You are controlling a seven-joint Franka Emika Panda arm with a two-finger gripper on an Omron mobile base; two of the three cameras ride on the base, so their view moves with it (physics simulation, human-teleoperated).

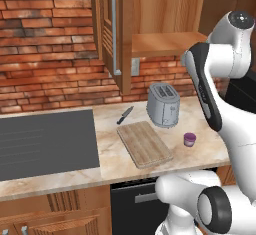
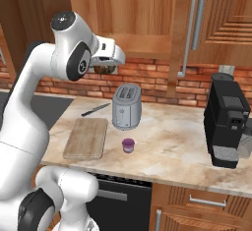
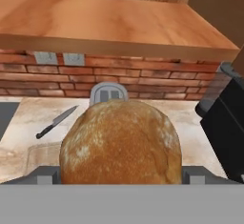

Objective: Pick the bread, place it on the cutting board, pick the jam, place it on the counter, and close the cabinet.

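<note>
Gripping the bread [image 3: 121, 142], the gripper [image 2: 103, 69] hangs above toaster [image 2: 127, 106] and knife [image 2: 95, 109].

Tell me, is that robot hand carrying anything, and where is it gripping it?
Yes. The gripper holds the bread, a round brown roll. Its fingers clamp the roll's two opposite sides, up in the air above the toaster.

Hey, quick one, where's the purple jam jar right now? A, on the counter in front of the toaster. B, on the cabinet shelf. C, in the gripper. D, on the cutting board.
A: the jam jar stands on the beige counter in front of the toaster, beside the cutting board and off it; the gripper holds the bread instead.
</note>
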